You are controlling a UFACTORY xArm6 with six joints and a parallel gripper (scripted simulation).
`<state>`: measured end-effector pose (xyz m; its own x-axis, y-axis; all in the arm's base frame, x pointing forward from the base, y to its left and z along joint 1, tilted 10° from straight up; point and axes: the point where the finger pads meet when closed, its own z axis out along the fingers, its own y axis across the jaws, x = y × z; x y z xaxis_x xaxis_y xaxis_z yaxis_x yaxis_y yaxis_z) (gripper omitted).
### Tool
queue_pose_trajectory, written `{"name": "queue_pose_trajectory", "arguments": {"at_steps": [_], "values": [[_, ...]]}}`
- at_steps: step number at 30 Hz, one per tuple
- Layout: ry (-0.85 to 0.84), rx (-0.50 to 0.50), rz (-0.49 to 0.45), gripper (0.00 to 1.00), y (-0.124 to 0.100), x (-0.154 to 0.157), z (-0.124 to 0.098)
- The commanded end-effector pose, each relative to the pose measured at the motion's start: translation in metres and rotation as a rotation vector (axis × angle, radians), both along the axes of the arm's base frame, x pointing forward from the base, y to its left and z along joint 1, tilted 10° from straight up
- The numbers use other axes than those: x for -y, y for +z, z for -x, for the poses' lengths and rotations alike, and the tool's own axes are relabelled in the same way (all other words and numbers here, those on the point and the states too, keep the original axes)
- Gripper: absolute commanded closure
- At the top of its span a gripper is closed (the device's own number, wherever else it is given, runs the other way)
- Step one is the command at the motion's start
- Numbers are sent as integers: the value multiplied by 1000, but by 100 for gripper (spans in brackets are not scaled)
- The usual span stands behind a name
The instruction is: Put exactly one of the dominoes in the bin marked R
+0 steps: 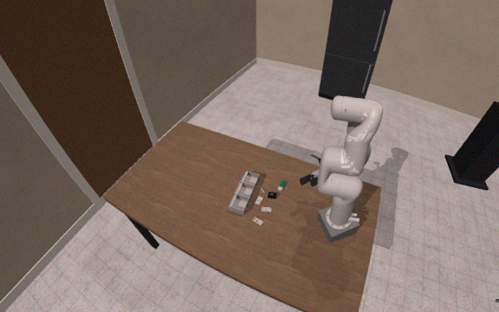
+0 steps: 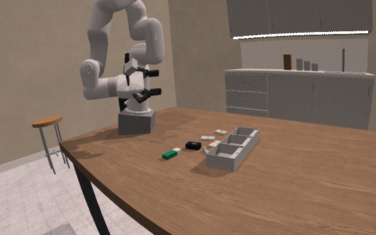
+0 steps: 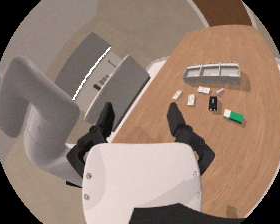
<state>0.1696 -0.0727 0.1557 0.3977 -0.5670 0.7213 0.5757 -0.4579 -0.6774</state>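
Note:
A grey tray of three bins [image 1: 244, 192] lies in the middle of the table; it also shows in the exterior view [image 2: 234, 147] and the wrist view [image 3: 212, 72]. I cannot read the bin marks. Three white dominoes lie flat beside it: one close to the tray [image 1: 258, 199] [image 2: 214, 143], one a little further out [image 1: 266, 209] [image 2: 207, 138], and one near the tray's end [image 1: 257, 221] [image 2: 220, 132]. My gripper [image 1: 307, 178] [image 2: 153, 83] [image 3: 141, 108] is open and empty. It hangs high above the table near the arm's base, well away from the dominoes.
A black block [image 1: 272, 195] [image 2: 192, 145], a green and white block [image 1: 281, 185] [image 2: 171, 153] and a small screw [image 2: 205, 149] lie between the tray and the arm's base [image 1: 338, 223]. A stool [image 2: 48, 121] stands beside the table.

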Motion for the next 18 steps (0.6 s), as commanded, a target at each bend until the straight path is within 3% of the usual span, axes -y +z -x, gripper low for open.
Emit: {"name": "queue_pose_trajectory", "arguments": {"at_steps": [1,17,18], "values": [[0,0,2,0,0,0,0],[0,0,2,0,0,0,0],[-5,-38,33,93,1,1,-8]]}}
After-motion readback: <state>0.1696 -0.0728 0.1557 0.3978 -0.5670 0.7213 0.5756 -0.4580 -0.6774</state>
